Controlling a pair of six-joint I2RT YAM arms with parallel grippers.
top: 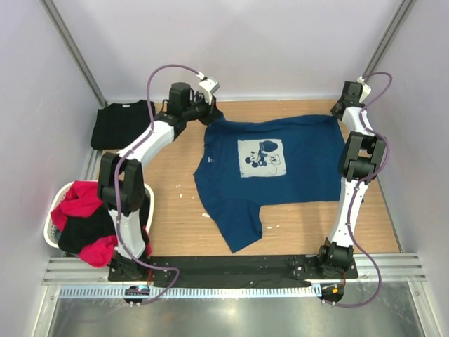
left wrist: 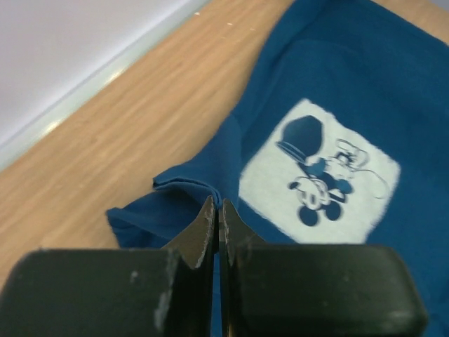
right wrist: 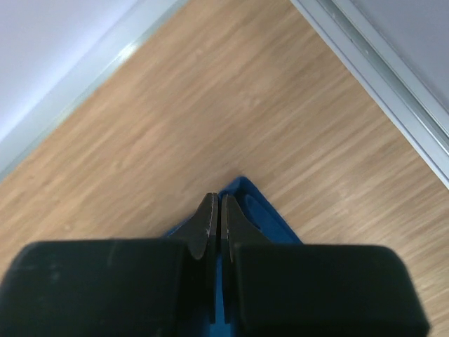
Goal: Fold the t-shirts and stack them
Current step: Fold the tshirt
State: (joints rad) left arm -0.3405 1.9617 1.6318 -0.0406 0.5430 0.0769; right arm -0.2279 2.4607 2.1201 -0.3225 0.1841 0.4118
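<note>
Folding is judged to be at an early stage. One black t-shirt [top: 121, 125] is seen lying folded at the far left corner of the table [top: 175, 225], so that piece appears done and may serve as the base of the stack. One navy t-shirt [top: 309, 175] is spread flat in the middle of the table, its pale mouse print [top: 261, 157] facing up, and no fold is visible in it yet. Its far edge is pinched at both ends. The left gripper [left wrist: 217, 210] is closed tight on a bunched fold of navy cloth near the sleeve, and the right gripper [right wrist: 216, 207] is closed on the far right corner, with a small blue tip showing past its jaws. One white basket [top: 49, 228] stands on the table, at its near left corner. A red garment [top: 81, 200] and a black garment [top: 84, 232] are heaped in it, hanging over its rim. Whether more lie beneath cannot be told. By count, one shirt is folded, one is in hand and at least two are waiting. The navy shirt remains to be folded and stacked, followed by the basket's contents.
</note>
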